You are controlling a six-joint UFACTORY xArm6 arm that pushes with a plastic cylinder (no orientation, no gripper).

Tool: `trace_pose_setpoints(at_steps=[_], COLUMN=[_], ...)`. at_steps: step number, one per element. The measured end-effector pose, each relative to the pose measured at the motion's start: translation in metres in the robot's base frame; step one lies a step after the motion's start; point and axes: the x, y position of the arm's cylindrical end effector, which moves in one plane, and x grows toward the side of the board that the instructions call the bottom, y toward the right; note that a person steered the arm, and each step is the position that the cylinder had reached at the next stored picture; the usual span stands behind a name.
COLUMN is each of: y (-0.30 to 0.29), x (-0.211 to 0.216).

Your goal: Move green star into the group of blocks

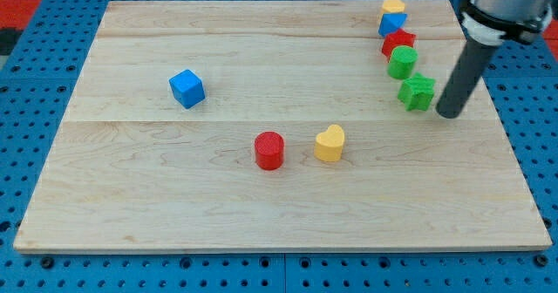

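The green star [418,91] lies near the view's right side of the wooden board [174,197]. Just above it, a column of blocks runs toward the view's top: a green cylinder [402,62], a red star [398,43], a blue block [392,23] and a yellow block [392,7]. The green star is touching or almost touching the green cylinder. My tip [449,112] stands on the board just to the right of the green star and slightly below it, a small gap apart.
A blue cube [187,88] sits at the view's left. A red cylinder [269,150] and a yellow heart [330,143] sit near the middle. The board's right edge is close to the rod.
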Motion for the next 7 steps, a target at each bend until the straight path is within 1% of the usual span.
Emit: trace_pose_setpoints(at_steps=[1,2,3,4,5,6,7], y=[-0.021,-0.022,-0.014,-0.028,-0.039,-0.042,-0.05], x=[-0.018,-0.017,0.025,0.025,0.004,-0.004,-0.003])
